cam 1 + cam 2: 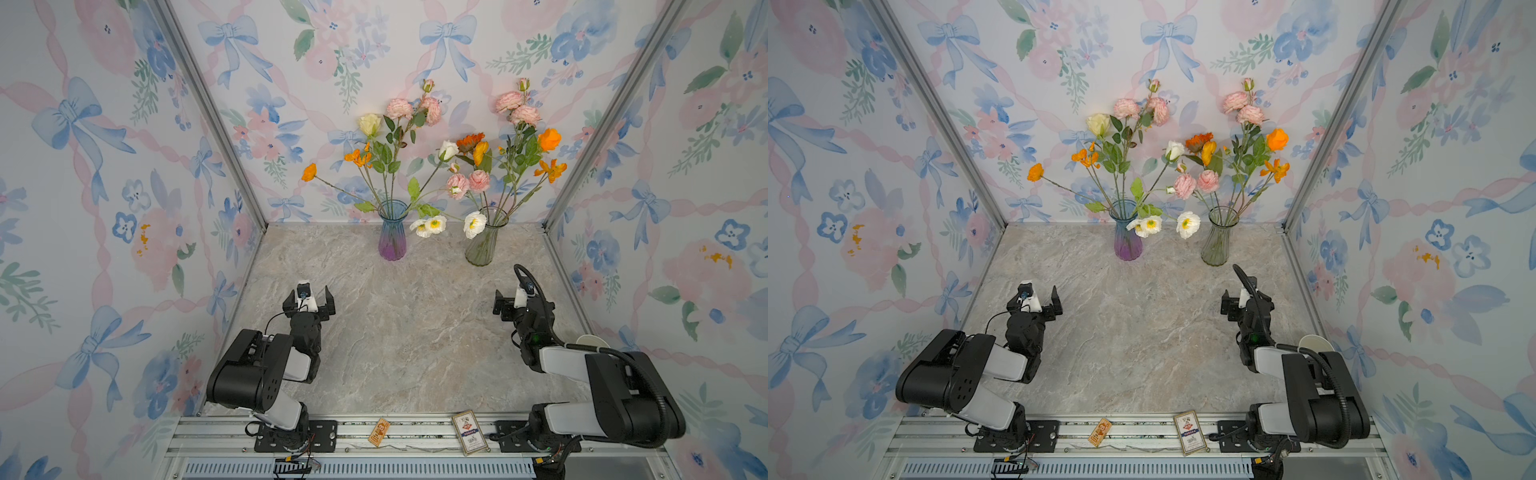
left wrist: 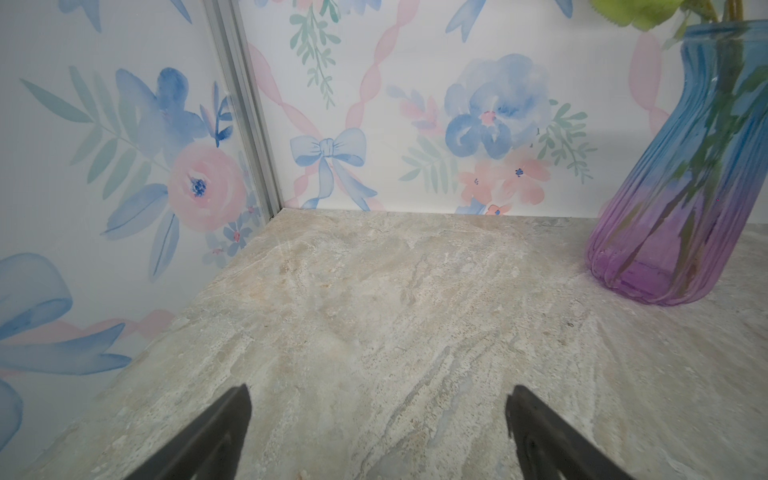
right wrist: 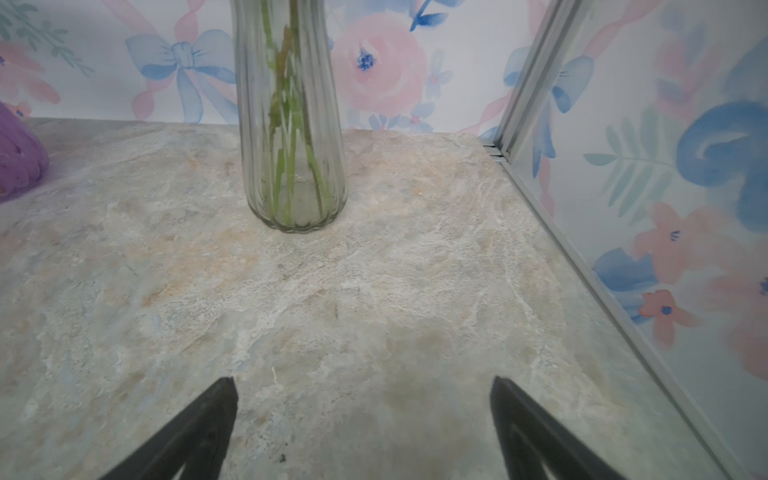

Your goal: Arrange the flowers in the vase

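Two vases stand at the back of the stone tabletop in both top views. The blue-to-purple vase (image 1: 392, 232) (image 2: 681, 187) holds flowers: pink roses (image 1: 400, 109), a cream rose (image 1: 370, 124), orange poppies (image 1: 308, 172) and white poppies (image 1: 430, 225). The clear glass vase (image 1: 484, 245) (image 3: 293, 124) holds more pink roses (image 1: 509, 102), orange blooms (image 1: 549, 139) and a white poppy (image 1: 474, 223). My left gripper (image 1: 309, 300) (image 2: 378, 399) is open and empty over bare table, well in front of the blue vase. My right gripper (image 1: 517, 301) (image 3: 363, 392) is open and empty in front of the clear vase.
Wallpapered walls with aluminium posts (image 1: 208, 108) close in the table on three sides. Two small printed cards (image 1: 379, 432) (image 1: 469, 432) lie on the front rail. A white round object (image 1: 592, 340) sits behind the right arm by the right wall.
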